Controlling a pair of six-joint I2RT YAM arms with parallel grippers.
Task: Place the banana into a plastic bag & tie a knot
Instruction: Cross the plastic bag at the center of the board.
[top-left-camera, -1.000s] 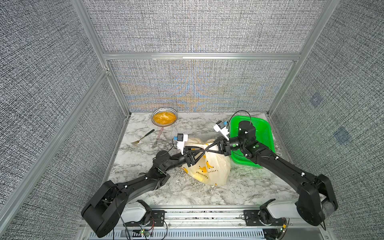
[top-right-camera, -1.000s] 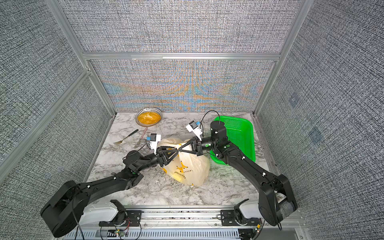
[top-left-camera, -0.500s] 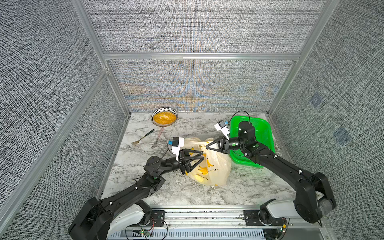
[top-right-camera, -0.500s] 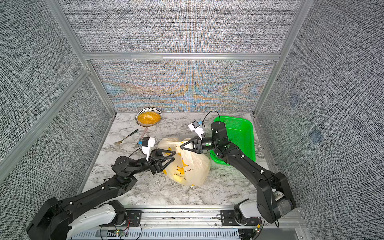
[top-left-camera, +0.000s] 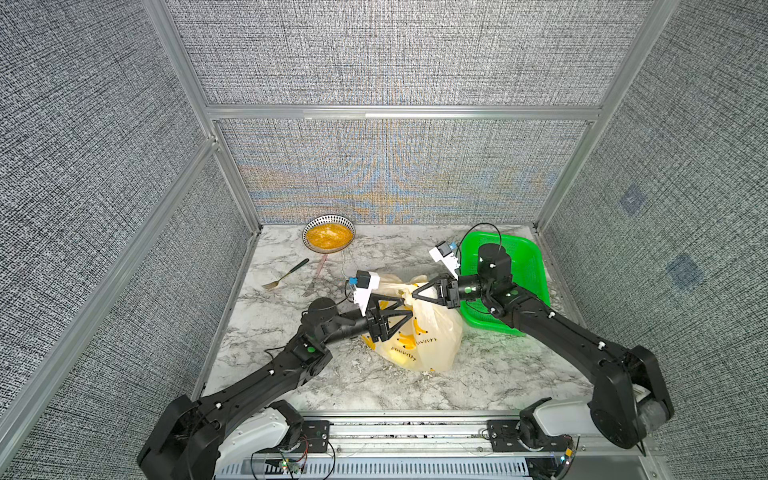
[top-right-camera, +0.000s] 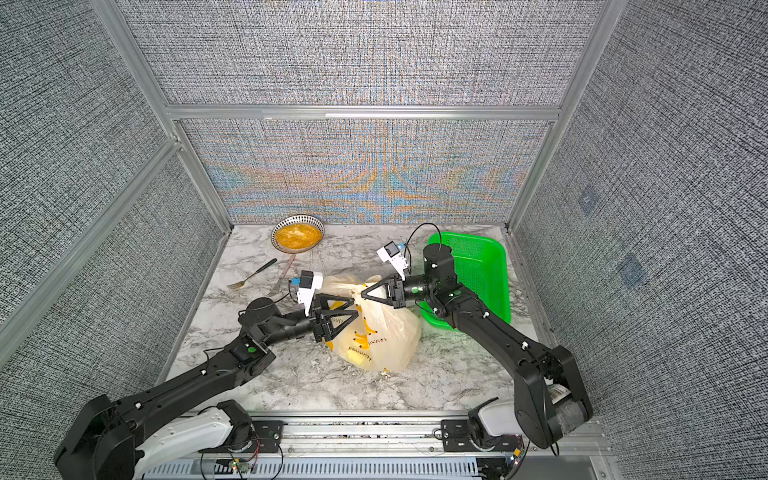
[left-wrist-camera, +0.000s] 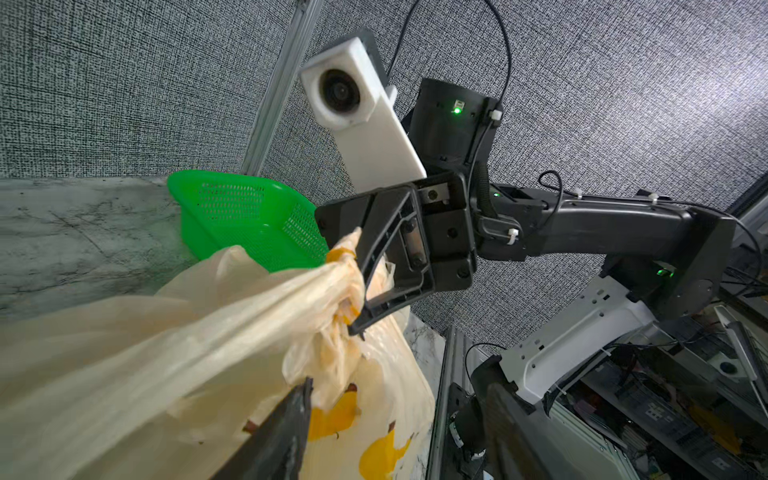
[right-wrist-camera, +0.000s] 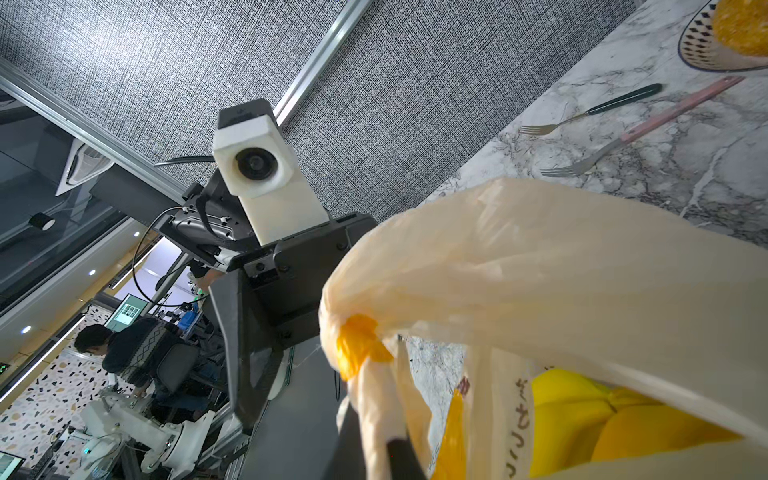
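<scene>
The plastic bag (top-left-camera: 419, 345), thin, cream and printed with yellow bananas, hangs over the middle of the marble table (top-left-camera: 498, 374), with its bunched knot (left-wrist-camera: 338, 286) of handle loops at the top. The right gripper (top-left-camera: 413, 296) reaches in from three o'clock, pinched tight on that twist. The left gripper (top-left-camera: 407, 307) sits at nine o'clock, just as near, jaws spread and gripping nothing I can see.

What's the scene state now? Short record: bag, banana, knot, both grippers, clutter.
plastic bag: held up over table, next to green basket
banana: inside bag, yellow showing through plastic
knot: handles bunched into a twist; tightness unclear
left gripper: open, close to the twist
right gripper: shut on plastic bag at the twist
clutter: bowl, dark-handled fork, pink-handled fork at the back
</scene>
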